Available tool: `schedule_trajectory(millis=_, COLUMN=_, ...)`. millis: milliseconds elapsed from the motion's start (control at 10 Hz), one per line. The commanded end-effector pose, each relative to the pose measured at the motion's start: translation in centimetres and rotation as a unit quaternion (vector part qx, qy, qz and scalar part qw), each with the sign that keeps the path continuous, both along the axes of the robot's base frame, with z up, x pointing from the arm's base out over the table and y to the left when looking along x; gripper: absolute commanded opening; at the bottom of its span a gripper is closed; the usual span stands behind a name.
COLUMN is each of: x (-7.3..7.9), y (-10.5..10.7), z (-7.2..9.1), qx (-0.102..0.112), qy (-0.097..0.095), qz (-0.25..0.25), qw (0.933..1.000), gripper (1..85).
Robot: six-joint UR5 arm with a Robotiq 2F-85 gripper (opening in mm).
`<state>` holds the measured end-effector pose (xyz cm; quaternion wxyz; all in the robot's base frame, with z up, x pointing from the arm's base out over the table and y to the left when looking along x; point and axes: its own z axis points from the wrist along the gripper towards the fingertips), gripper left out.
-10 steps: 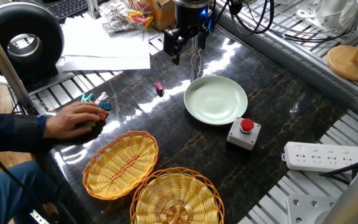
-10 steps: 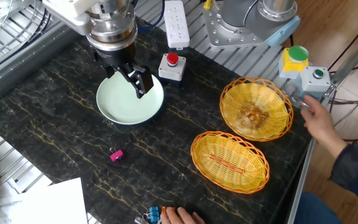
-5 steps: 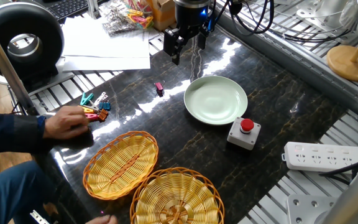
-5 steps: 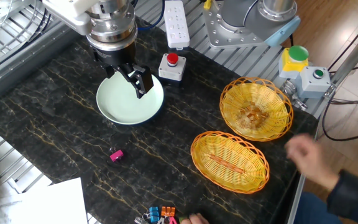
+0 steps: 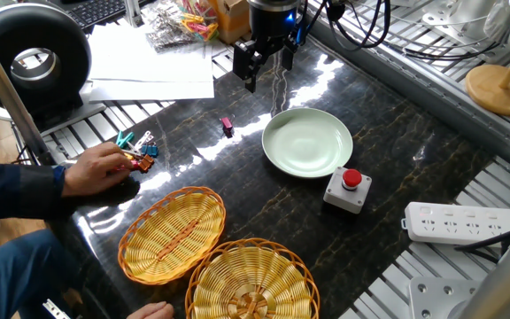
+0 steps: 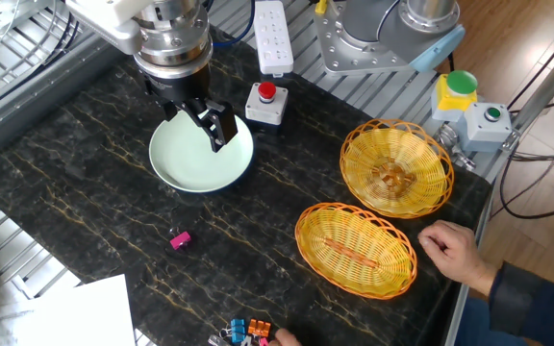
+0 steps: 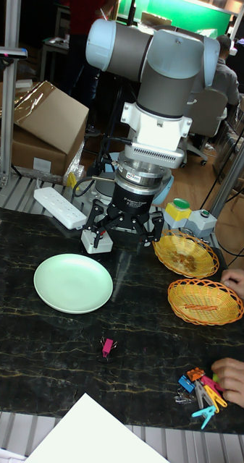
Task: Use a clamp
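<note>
The clamp (image 5: 227, 126) is a tiny pink clip with a dark end, lying alone on the dark marble table (image 5: 397, 133) left of the pale green plate. It also shows as the pink clamp (image 6: 180, 239) and the clamp (image 7: 106, 346) in front of the plate. My gripper (image 5: 269, 73) hangs above the table behind the clamp and the plate, well apart from the clamp. Its fingers are spread, so the gripper (image 7: 125, 231) is open with nothing between them. In the other fixed view the gripper (image 6: 206, 125) hangs over the plate's far edge.
A pale green plate (image 5: 308, 142) sits mid-table. A person's hand (image 5: 100, 168) rests on a heap of coloured clips (image 5: 137, 151). Two wicker baskets (image 5: 173, 232) (image 5: 251, 282) stand at the front. A red button box (image 5: 348, 188) and a power strip (image 5: 459, 221) lie to the right.
The person's hand has slid back onto the clip heap, and the other hand now rests beside the oval basket. My arm and the clamp have not moved.
</note>
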<state>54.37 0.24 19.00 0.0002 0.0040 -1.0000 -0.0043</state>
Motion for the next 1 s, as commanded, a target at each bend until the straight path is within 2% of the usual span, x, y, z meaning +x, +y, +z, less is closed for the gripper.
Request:
schedule_trajectory(millis=0, x=3.3, y=-3.4, z=0.4, qx=-0.07, qy=-0.063, qz=0.016, qw=0.9954, gripper=1.0)
schedule_trajectory(millis=500, x=3.4, y=-3.3, z=0.4, qx=-0.075, qy=-0.062, qz=0.013, qw=0.9952, gripper=1.0)
schedule_trajectory(millis=700, x=3.0, y=-3.2, z=0.4, qx=-0.074, qy=-0.053, qz=0.013, qw=0.9958, gripper=1.0)
schedule_trajectory(millis=800, x=2.3, y=-2.6, z=0.4, qx=-0.067, qy=-0.034, qz=0.01, qw=0.9971, gripper=1.0)
schedule_trajectory(millis=900, x=3.2, y=0.1, z=0.5, qx=-0.032, qy=-0.034, qz=-0.019, qw=0.9988, gripper=1.0)
